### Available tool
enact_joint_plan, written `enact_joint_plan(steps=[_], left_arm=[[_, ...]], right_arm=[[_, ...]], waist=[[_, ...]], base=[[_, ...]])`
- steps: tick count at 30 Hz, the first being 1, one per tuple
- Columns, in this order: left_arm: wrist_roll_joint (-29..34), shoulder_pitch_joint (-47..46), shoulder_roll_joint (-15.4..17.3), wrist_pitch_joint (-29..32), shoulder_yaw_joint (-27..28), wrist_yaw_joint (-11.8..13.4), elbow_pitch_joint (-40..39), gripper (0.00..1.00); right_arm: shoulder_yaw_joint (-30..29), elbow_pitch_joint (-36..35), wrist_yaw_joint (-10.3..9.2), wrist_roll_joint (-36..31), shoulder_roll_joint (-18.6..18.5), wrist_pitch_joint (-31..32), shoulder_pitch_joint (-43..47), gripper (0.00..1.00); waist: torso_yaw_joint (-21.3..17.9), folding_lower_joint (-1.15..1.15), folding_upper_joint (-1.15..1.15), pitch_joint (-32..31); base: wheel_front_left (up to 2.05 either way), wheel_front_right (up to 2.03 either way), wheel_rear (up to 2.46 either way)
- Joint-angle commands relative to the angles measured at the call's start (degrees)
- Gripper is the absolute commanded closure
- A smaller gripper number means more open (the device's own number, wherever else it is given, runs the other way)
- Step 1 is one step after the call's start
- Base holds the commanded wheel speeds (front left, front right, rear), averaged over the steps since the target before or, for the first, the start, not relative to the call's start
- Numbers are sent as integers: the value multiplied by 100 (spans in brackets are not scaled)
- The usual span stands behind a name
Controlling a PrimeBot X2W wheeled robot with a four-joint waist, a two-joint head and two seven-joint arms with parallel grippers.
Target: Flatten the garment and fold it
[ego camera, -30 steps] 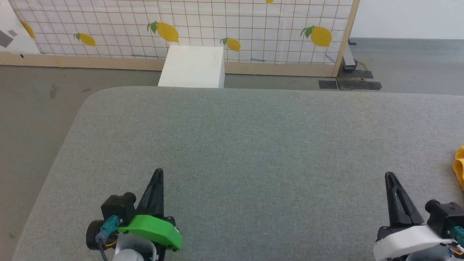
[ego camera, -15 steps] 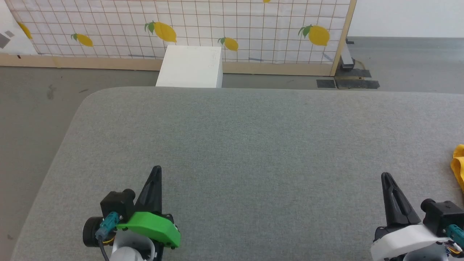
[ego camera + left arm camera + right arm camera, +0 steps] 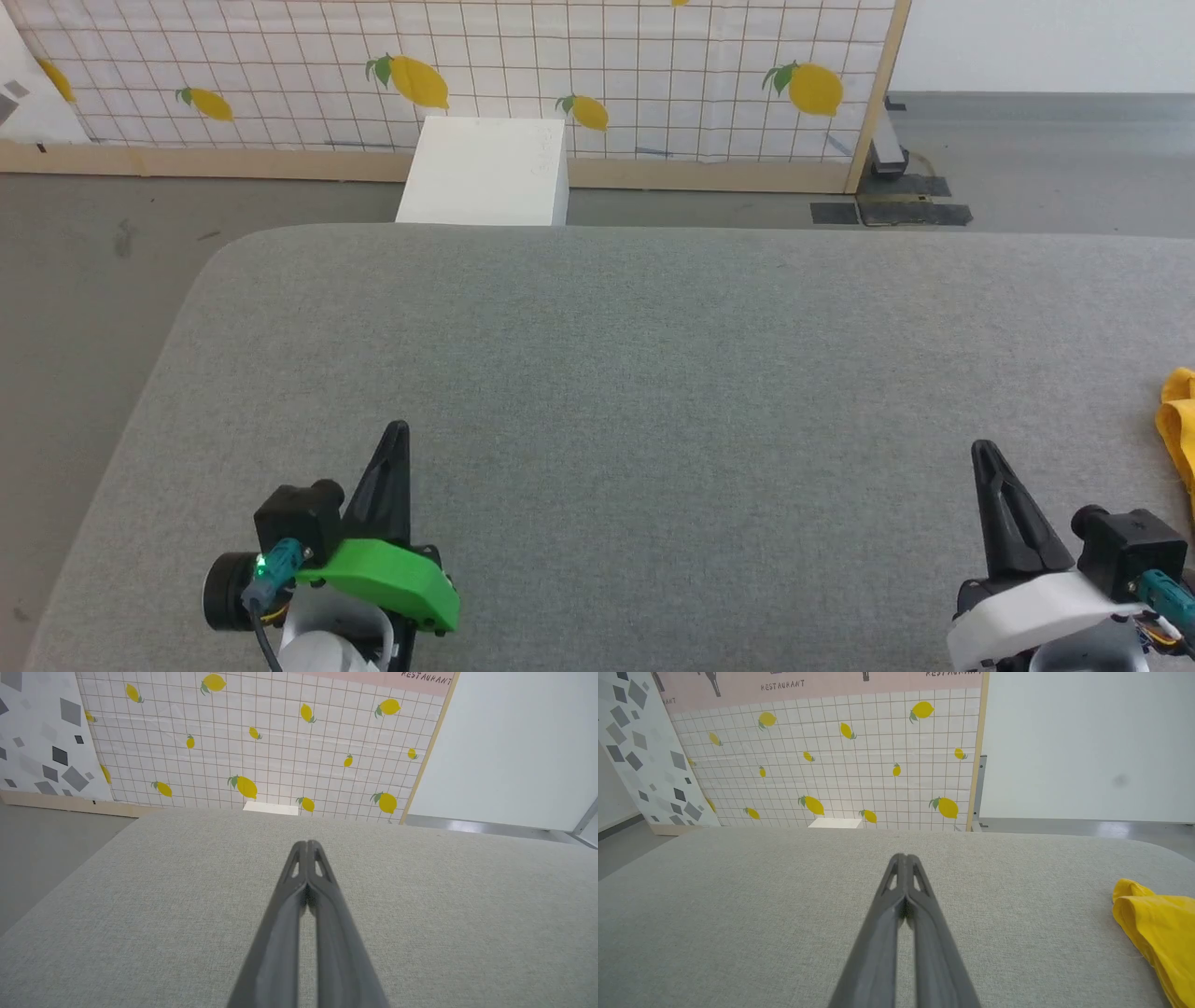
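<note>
Left gripper [image 3: 398,429]: fingers pressed together, holding nothing, over the grey table [image 3: 653,355]. Right gripper [image 3: 982,449]: the same. Yellow shirt [image 3: 1157,924] lies bunched at the table's right edge, apart from the right gripper. White box [image 3: 485,168] stands beyond the far edge, contents not visible. Lemon-print panel [image 3: 831,756] is headed "RESTAURANT".

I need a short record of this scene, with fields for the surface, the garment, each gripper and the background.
surface: grey fabric-covered table
garment: yellow, bunched, not flattened, lying at the right of the table
left gripper: shut, empty, over the table
right gripper: shut, empty, apart from the garment
background: lemon-print panel, white box behind the table
</note>
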Motion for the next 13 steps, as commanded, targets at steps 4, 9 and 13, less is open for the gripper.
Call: enact_joint_plan(steps=[4, 9, 13], left_arm=[[158, 132, -10, 96, 48, 74, -104, 100], [217, 148, -11, 153, 72, 89, -161, 100], [264, 162, -12, 199, 92, 102, -207, 100]], right_arm=[[45, 19, -3, -94, 5, 46, -132, 100], [68, 23, -3, -124, 5, 72, -155, 100], [87, 25, -4, -148, 6, 92, -173, 100]], waist=[[-19, 0, 0, 6], [-34, 0, 0, 10], [-45, 0, 0, 14]], base=[[0, 0, 0], [0, 0, 0], [0, 0, 0]])
